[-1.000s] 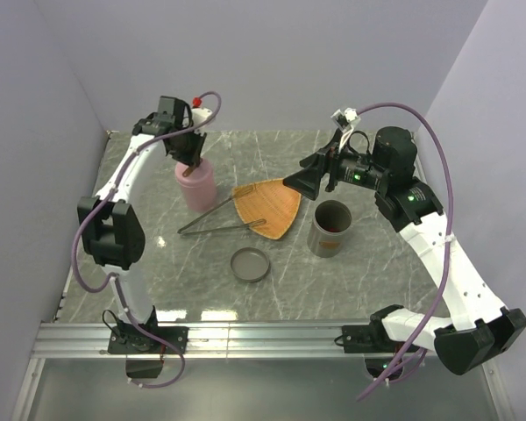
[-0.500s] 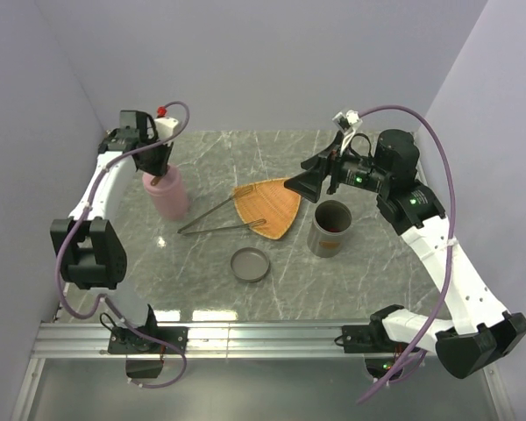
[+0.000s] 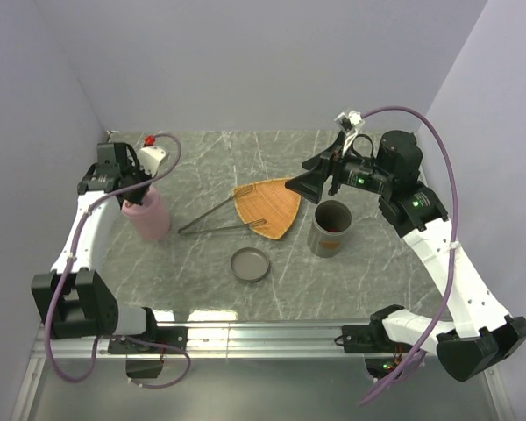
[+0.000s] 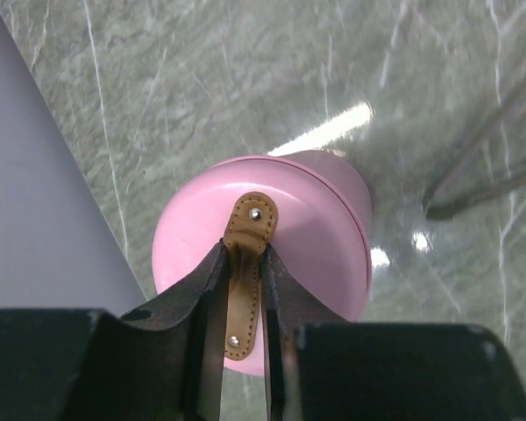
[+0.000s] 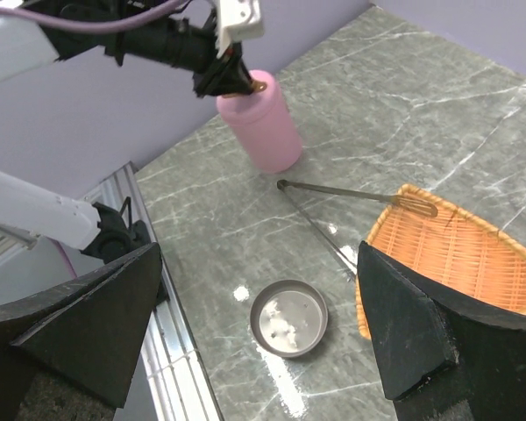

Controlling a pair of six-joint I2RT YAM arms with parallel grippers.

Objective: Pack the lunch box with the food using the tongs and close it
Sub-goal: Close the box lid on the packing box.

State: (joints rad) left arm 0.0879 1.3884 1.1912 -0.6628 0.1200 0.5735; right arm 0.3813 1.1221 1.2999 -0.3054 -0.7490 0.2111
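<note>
My left gripper (image 4: pixel 245 250) is shut on the brown leather strap (image 4: pixel 250 219) on top of the pink cylindrical lunch box part (image 3: pixel 147 215), near the table's left edge. Whether its bottom touches the table I cannot tell. The tongs (image 3: pixel 215 219) lie on the table with their tips on the empty orange woven plate (image 3: pixel 272 206). My right gripper (image 3: pixel 309 184) hangs open over the plate's far right corner, holding nothing. An open grey metal canister (image 3: pixel 331 228) stands right of the plate, with something dark reddish inside. No separate pieces of food show.
A shallow round grey lid (image 3: pixel 250 264) lies in front of the plate, also seen in the right wrist view (image 5: pixel 288 317). The purple side wall (image 4: pixel 44 219) stands close to the left of the pink cylinder (image 5: pixel 259 127). A metal rail (image 3: pixel 263 333) runs along the near edge.
My left arm has carried the pink cylinder by its strap from beside the plate leftward and nearer, to the table's left edge. The right arm has not moved.
</note>
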